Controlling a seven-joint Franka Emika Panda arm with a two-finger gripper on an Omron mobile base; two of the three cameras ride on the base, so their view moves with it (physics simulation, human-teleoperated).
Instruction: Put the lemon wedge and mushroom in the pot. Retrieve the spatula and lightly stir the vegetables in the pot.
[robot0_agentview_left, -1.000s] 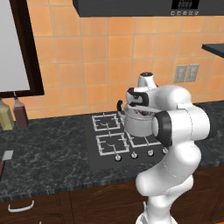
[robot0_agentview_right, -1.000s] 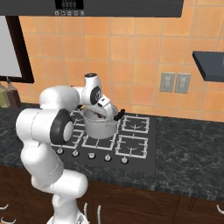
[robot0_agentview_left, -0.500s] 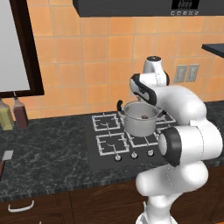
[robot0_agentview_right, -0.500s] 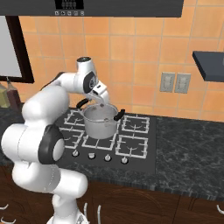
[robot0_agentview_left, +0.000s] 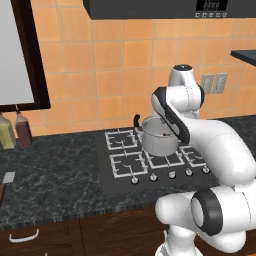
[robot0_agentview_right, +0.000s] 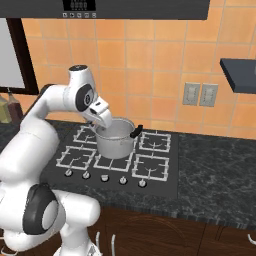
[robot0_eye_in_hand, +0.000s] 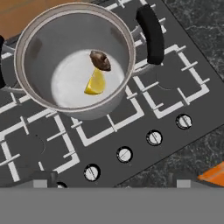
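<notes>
With lemon wedge (robot0_eye_in_hand: 95, 83) and mushroom (robot0_eye_in_hand: 100, 60) lying in the pot (robot0_eye_in_hand: 30, 52), I'm swinging my wide-open, empty gripper (robot0_eye_in_hand: 111, 186) left from above the pot, aiming for the spatula (robot0_agentview_left: 7, 180) handle.

Mushroom (robot0_eye_in_hand: 100, 60) & lemon wedge (robot0_eye_in_hand: 96, 83) touching, in pot (robot0_eye_in_hand: 30, 40) on stove (robot0_eye_in_hand: 175, 83).

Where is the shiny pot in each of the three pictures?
Left base view: the pot sits right of the middle, on the stove, partly behind the white arm.
Right base view: the pot sits left of the middle, on a back burner.
Hand view: the pot is at the upper left, seen from above.
Shared landmark: the row of stove knobs.
</notes>
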